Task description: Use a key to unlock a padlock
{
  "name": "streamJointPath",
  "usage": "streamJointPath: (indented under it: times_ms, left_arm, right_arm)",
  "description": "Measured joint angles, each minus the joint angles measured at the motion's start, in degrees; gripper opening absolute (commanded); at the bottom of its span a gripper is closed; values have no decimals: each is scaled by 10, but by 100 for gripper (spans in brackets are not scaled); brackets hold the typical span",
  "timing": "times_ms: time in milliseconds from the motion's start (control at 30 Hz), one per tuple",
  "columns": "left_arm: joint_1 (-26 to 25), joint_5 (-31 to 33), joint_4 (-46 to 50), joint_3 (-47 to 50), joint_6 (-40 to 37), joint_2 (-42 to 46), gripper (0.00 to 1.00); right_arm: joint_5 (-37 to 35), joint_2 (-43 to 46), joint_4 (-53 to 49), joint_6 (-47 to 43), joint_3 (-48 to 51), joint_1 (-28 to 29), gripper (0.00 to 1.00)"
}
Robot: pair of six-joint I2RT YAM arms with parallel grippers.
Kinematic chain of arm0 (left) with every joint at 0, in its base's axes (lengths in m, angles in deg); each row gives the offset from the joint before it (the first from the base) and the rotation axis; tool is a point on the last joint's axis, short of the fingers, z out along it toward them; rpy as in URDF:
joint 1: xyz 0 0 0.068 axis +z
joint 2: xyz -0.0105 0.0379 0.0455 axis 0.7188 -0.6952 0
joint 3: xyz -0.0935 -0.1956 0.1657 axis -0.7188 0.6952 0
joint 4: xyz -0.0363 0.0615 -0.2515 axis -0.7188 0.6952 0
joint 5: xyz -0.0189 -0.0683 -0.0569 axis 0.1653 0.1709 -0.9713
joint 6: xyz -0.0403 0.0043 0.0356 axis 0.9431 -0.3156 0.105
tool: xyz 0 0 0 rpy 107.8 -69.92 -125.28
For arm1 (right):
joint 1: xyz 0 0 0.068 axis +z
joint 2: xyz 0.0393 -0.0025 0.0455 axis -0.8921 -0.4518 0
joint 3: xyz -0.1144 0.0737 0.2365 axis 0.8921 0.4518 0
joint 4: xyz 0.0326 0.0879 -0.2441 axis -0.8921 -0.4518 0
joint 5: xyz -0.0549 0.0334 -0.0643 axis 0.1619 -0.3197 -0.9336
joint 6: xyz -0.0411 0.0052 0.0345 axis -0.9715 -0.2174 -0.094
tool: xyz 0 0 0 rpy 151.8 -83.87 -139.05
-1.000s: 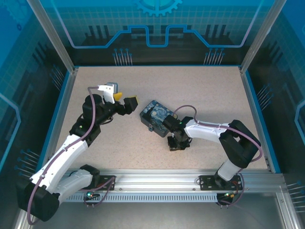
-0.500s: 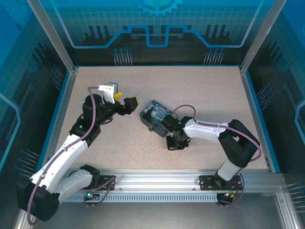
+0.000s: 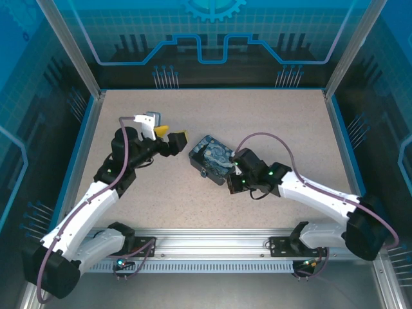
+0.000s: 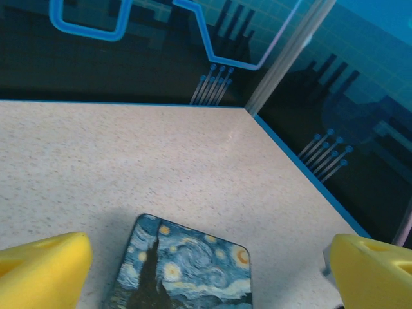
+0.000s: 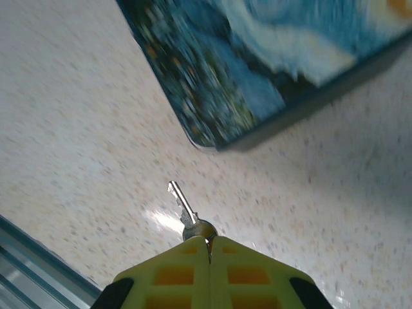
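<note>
Right pincer (image 5: 207, 243) is closed on the key (image 5: 187, 209), pinching the round bow between the yellow tips. The blade sticks out bare toward the upper left of the wrist frame. It aims roughly at the rounded corner of the tin (image 5: 257, 58) but is apart from it. Bench (image 5: 77, 129) lies under the key; cannot tell if the tip touches it. In the top view this pincer sits just beside the tin's lower right edge, mid-frame.

Left pincer (image 3: 171, 132) is open wide and empty, left of the tin and apart from it. Its wrist view has the tin lid low centre between the two yellow fingers (image 4: 45, 267).

Padlock: small in the top view, hanging at the clasp on the tin's lower left edge.

Handling, as a judgement:
- The key is light, stiff, thin and smooth metal. It is likely to pivot or slip in the pads if the blade is pushed off-axis.
- The bow is the right place to hold it, leaving the whole blade free.
- The padlock is probably light and will swing or slide when pushed. It likely needs bracing by the body, with the keyhole left clear.
- The tin may skate on the bench too.
</note>
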Motion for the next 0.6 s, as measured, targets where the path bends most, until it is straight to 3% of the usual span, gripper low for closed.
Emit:
streamJointPath:
  times_ms: [167, 400, 600]
  left_arm:
    - [-7, -46, -28, -8, 49, -37, 85]
    - [-53, -74, -89, -16, 106, -91, 78]
    - [-97, -79, -110, -49, 116, -131, 75]
  right_arm:
    - [-24, 53, 137, -4, 21, -9, 0]
    - [-47, 51, 351, 0, 33, -19, 0]
    - [-47, 44, 421, 5, 32, -19, 0]
